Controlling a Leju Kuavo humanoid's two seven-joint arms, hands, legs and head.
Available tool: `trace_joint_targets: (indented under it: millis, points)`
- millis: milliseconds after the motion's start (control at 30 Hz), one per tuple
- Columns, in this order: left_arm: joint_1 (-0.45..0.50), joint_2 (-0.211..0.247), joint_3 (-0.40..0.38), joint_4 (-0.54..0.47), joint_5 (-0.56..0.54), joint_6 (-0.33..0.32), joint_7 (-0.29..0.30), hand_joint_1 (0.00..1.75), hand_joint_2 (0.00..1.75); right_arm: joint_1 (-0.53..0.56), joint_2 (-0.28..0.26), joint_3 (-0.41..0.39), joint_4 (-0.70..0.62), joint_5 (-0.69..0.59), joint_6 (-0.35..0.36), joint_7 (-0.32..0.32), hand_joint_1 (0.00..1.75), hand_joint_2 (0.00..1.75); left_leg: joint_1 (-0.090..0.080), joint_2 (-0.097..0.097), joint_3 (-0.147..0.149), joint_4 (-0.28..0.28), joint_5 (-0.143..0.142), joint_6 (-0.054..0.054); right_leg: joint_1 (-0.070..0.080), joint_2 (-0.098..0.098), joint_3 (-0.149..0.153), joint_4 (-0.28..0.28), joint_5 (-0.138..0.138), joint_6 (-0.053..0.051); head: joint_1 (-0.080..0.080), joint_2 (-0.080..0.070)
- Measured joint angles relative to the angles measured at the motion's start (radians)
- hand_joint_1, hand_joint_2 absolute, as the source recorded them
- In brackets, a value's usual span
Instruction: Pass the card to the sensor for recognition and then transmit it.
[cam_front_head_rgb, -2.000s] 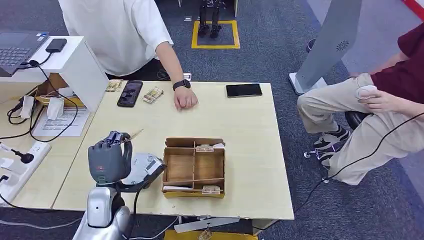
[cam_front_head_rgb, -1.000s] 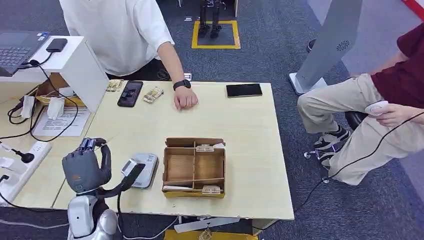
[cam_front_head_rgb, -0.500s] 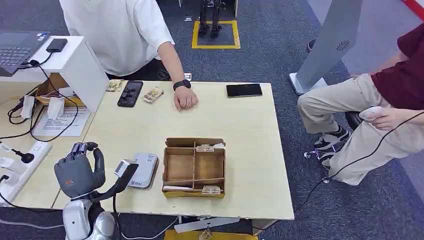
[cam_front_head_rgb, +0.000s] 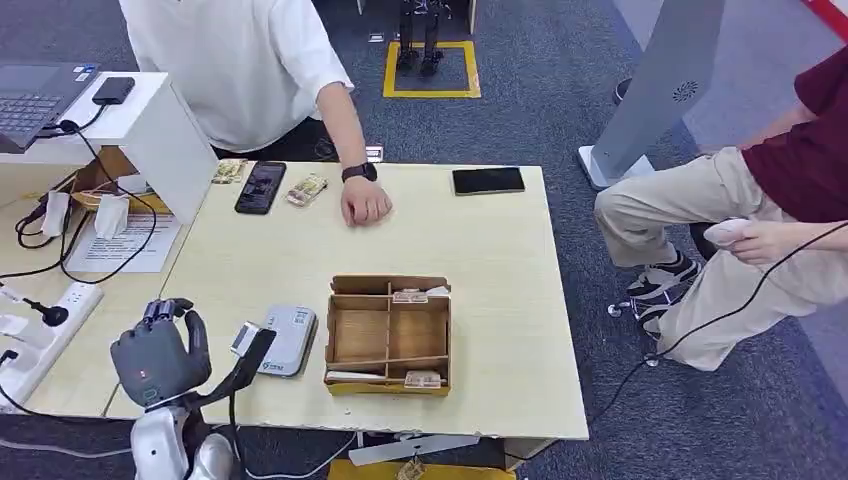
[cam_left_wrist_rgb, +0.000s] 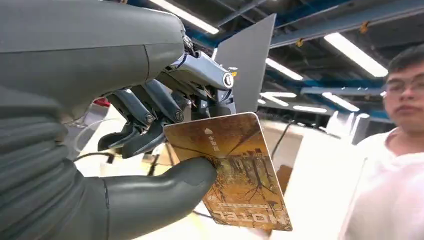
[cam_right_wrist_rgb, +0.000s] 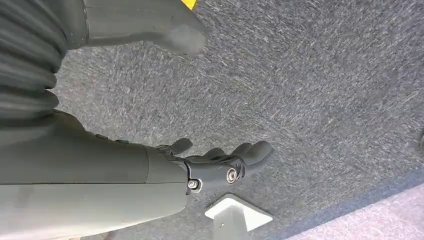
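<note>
At the seven o'clock corner of the desk (cam_front_head_rgb: 480, 250), the left hand (cam_front_head_rgb: 160, 350) is raised beside the grey sensor (cam_front_head_rgb: 283, 338), which lies at about three o'clock from it, just left of the wooden tray (cam_front_head_rgb: 388, 335). A person in a white shirt (cam_front_head_rgb: 230, 60) sits at twelve o'clock, with a fist (cam_front_head_rgb: 364, 206) resting on the desk. The right hand (cam_right_wrist_rgb: 220, 162) hangs over the carpet, released, its fingers loosely apart and holding nothing. The left hand is grasping the card (cam_left_wrist_rgb: 232, 170), pinched between the thumb (cam_left_wrist_rgb: 165, 192) and the darker fingers (cam_left_wrist_rgb: 145, 120). I judge the risk to be this: the thumb presses only one edge of the card, so a quick swing toward the person could let it turn or slip out; also, if the person reaches late, the card may fall on the desk. The card is thin, stiff and glossy, golden brown, with a picture of bare trees and printed letters on one end.
</note>
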Motion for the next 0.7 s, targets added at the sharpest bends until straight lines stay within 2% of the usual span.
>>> trace_joint_targets:
  millis: [100,200,500,700]
  points:
    - [0.003,0.015,-0.017,0.026,0.014,0.000,0.050,1.75,1.75,0.000,0.000,0.000,0.000,0.005,0.000,0.006,0.00,1.75,0.000,0.000,0.000,0.000,0.000,0.000,0.000,0.000,0.000,0.000,0.000,0.000,0.000,0.000]
    - [0.006,0.034,-0.044,0.040,0.019,0.000,0.063,1.75,1.75,0.000,0.000,0.000,0.000,0.010,0.000,0.009,0.00,1.75,0.000,0.000,0.000,0.000,0.000,0.000,0.000,0.000,0.000,0.000,0.000,0.000,0.000,0.000]
    - [0.006,0.045,-0.076,0.078,0.026,0.000,0.058,1.75,1.75,0.000,0.000,0.006,0.000,0.009,0.000,0.014,0.00,1.75,0.000,0.000,0.000,0.000,0.000,0.000,0.000,0.000,0.000,0.000,0.000,0.000,0.000,0.000]
    - [0.005,0.045,-0.076,0.122,0.024,0.000,0.027,1.75,1.75,0.000,0.000,0.012,0.000,0.007,0.000,0.014,0.00,1.75,0.000,0.000,0.000,0.000,0.000,0.000,0.000,0.000,0.000,0.000,0.000,0.000,0.000,0.000]
